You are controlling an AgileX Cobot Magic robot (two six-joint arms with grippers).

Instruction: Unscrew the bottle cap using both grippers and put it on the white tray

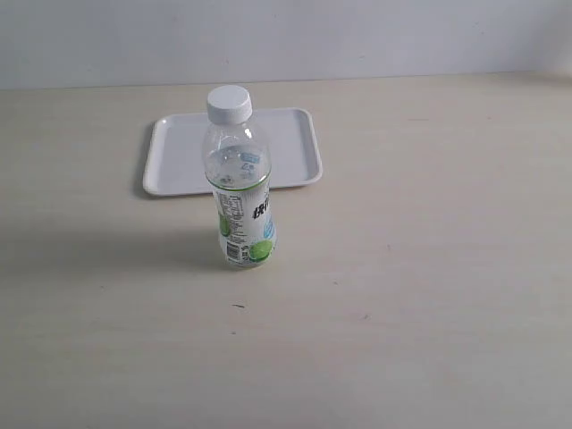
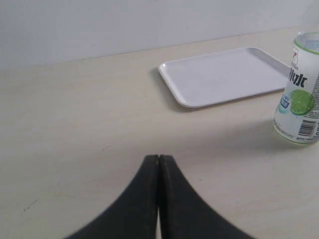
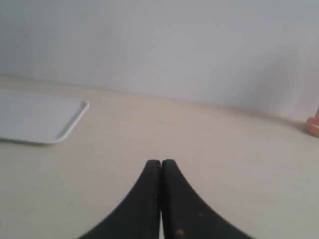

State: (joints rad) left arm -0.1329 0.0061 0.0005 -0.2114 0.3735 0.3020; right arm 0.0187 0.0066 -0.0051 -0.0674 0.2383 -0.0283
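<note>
The clear bottle (image 1: pixel 241 201) with its white-and-green lime label stands upright on the table, just in front of the white tray (image 1: pixel 290 156). Its white cap (image 1: pixel 229 104) sits on the neck. Neither arm shows in the exterior view. In the left wrist view my left gripper (image 2: pixel 158 158) is shut with nothing in it, well above the table; the tray (image 2: pixel 224 74) and the bottle's lower part (image 2: pixel 299 94) lie well ahead of it. My right gripper (image 3: pixel 160 163) is shut and empty too, with only a corner of the tray (image 3: pixel 40 117) in its view.
A pale wooden table (image 1: pixel 429 295) runs back to a plain white wall (image 1: pixel 357 36). A small orange object (image 3: pixel 314 124) stands at the edge of the right wrist view.
</note>
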